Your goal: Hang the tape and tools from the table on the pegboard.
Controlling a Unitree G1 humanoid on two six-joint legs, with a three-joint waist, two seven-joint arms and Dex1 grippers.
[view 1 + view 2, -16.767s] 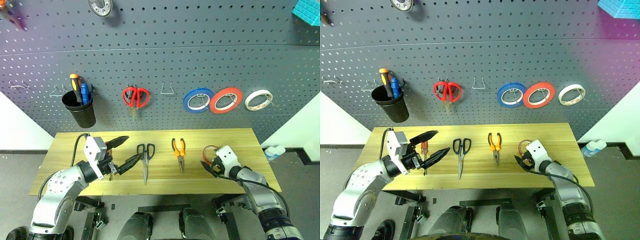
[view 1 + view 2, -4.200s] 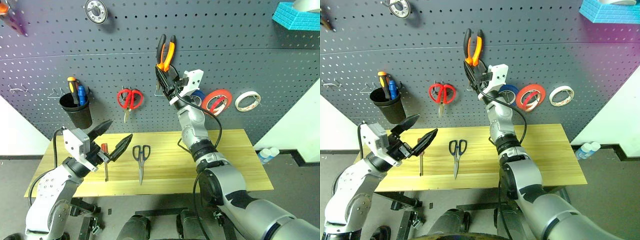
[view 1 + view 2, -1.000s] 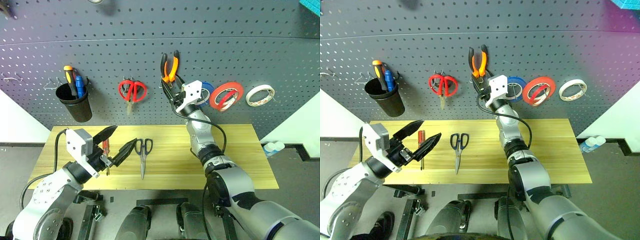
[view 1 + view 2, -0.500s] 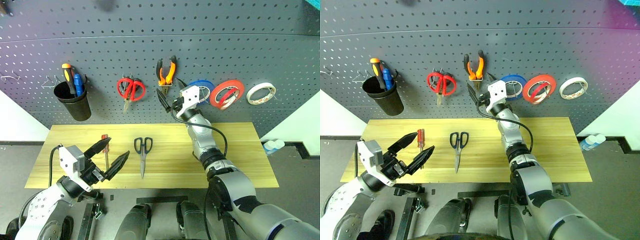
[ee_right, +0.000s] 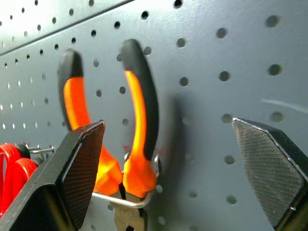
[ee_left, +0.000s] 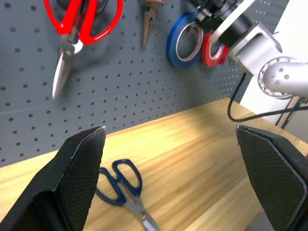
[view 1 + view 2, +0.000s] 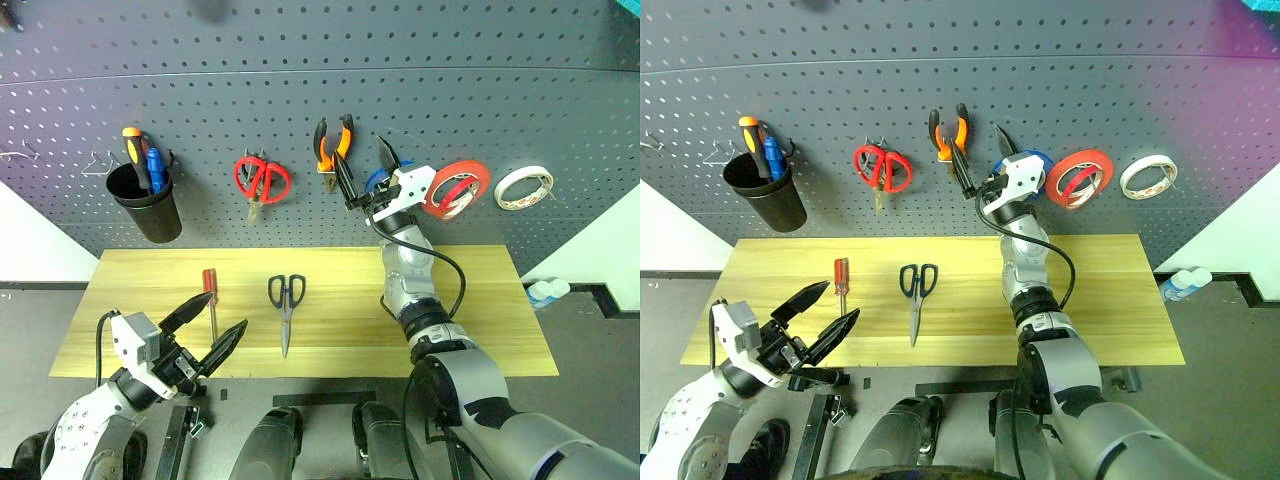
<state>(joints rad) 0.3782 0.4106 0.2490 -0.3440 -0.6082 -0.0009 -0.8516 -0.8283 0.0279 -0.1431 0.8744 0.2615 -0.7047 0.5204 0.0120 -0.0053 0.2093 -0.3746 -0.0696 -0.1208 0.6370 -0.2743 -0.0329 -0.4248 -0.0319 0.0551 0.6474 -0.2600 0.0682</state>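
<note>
The pegboard [image 7: 300,60] is spanning the whole back of the scene, and the wooden surface [image 7: 480,300] is lying below it. The pliers [image 7: 333,145] are hanging on a metal hook, handles up, between the red-handled scissors [image 7: 262,182] and the blue roll [image 7: 1028,160]. The right end effector [image 7: 366,170] is standing just beside the pliers with its jaws spread wide and nothing between them; in the right wrist view the orange handles are showing by the left black finger, which overlaps one of them, and well apart from the right finger. The narrow red tape ring [image 7: 455,188] is hanging on the board too, just to the right of that end effector.

The black-handled scissors [image 7: 286,305] and the red-handled screwdriver [image 7: 210,300] are lying flat on the surface, near each other. The left end effector [image 7: 205,335] is hovering low over the front edge, also wide and empty, with the screwdriver just behind its fingertips and the scissors farther to its right.

The risk, as I judge it, is the right end effector's left finger brushing the pliers on pulling away and knocking them off the hook. The thin screwdriver, lying flat, could also roll or slip out of a pinch.
</note>
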